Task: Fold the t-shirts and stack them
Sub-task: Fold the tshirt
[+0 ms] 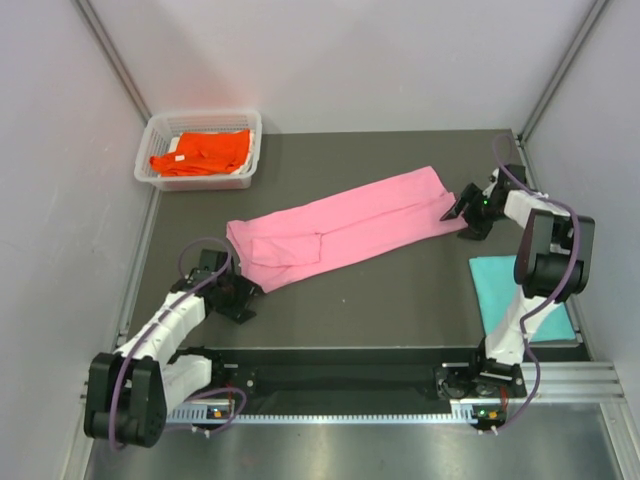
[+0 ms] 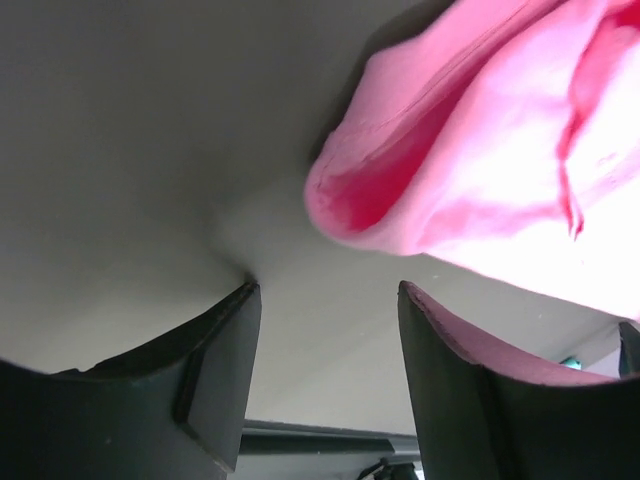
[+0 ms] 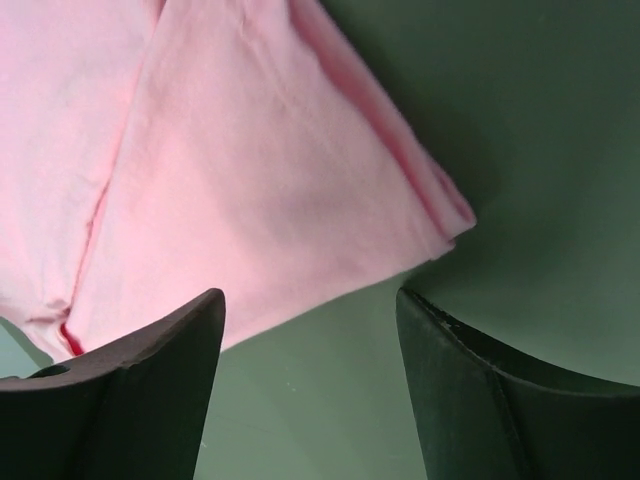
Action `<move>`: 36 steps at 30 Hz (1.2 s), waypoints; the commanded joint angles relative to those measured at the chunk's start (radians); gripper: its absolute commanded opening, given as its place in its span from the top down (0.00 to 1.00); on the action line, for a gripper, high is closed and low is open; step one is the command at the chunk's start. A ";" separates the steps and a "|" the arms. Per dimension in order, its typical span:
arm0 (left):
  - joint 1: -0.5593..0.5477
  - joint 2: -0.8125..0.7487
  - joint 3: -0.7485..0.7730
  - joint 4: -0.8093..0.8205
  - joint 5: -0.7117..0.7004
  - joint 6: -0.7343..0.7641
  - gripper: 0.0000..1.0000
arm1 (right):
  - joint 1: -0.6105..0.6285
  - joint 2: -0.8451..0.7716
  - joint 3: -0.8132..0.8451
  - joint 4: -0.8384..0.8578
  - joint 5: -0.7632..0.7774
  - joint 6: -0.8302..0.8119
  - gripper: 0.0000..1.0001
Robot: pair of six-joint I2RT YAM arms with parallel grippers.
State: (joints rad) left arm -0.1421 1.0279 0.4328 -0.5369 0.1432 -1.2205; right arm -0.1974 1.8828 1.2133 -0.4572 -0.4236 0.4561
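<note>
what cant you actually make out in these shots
Teal cloth t-shirt: top view, the right arm covers much of it.
Bright orange cloth t-shirt: top view, white plastic basket walls hide its lower part; folds too small to read.
Light pink cloth t-shirt: both wrist views cut it off at the frame edges.

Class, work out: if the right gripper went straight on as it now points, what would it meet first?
Probably the pink t-shirt, its end lying just ahead of the right gripper.

The left hand [image 1: 243,296] sits low, its two fingers spread apart and empty; the right hand [image 1: 462,212], reaching far forward, is likewise spread and empty
</note>
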 commanded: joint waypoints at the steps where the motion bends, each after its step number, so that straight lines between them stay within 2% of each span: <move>1: 0.004 0.021 0.052 0.035 -0.054 0.022 0.37 | -0.034 0.027 0.043 0.025 0.016 0.021 0.31; 8: 0.006 0.055 0.080 0.014 -0.111 -0.005 0.36 | -0.042 0.027 0.019 0.052 0.020 0.072 0.39; 13: 0.009 0.060 0.047 0.101 -0.126 -0.045 0.42 | -0.042 0.019 -0.043 0.120 0.020 0.148 0.41; 17: 0.009 0.072 0.064 0.091 -0.164 -0.014 0.48 | -0.040 0.024 -0.070 0.164 0.026 0.194 0.49; 19: 0.009 0.070 0.060 0.095 -0.168 -0.001 0.52 | -0.039 0.021 -0.083 0.175 0.043 0.213 0.54; 22: 0.009 0.080 0.041 0.147 -0.116 0.048 0.61 | -0.040 0.021 -0.084 0.172 0.068 0.207 0.67; 23: 0.009 0.096 0.040 0.173 -0.100 0.062 0.64 | -0.040 0.019 -0.084 0.163 0.075 0.202 0.75; 24: 0.009 0.104 0.041 0.186 -0.093 0.100 0.71 | -0.042 0.019 -0.083 0.160 0.083 0.185 0.79; 25: 0.009 0.113 0.046 0.189 -0.076 0.116 0.73 | -0.042 0.021 -0.081 0.152 0.097 0.175 0.85; 26: 0.009 0.132 0.055 0.189 -0.077 0.128 0.77 | -0.040 0.022 -0.078 0.137 0.101 0.162 0.98; 31: 0.004 0.176 0.101 0.212 -0.085 0.245 1.00 | -0.036 -0.005 -0.093 0.086 0.155 0.078 1.00; 36: -0.028 0.282 0.184 0.225 -0.108 0.335 1.00 | -0.028 -0.135 -0.167 0.043 0.233 0.024 1.00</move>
State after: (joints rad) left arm -0.1497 1.2591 0.5491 -0.3851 0.0578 -0.9825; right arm -0.2291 1.8400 1.0924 -0.3370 -0.3126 0.5575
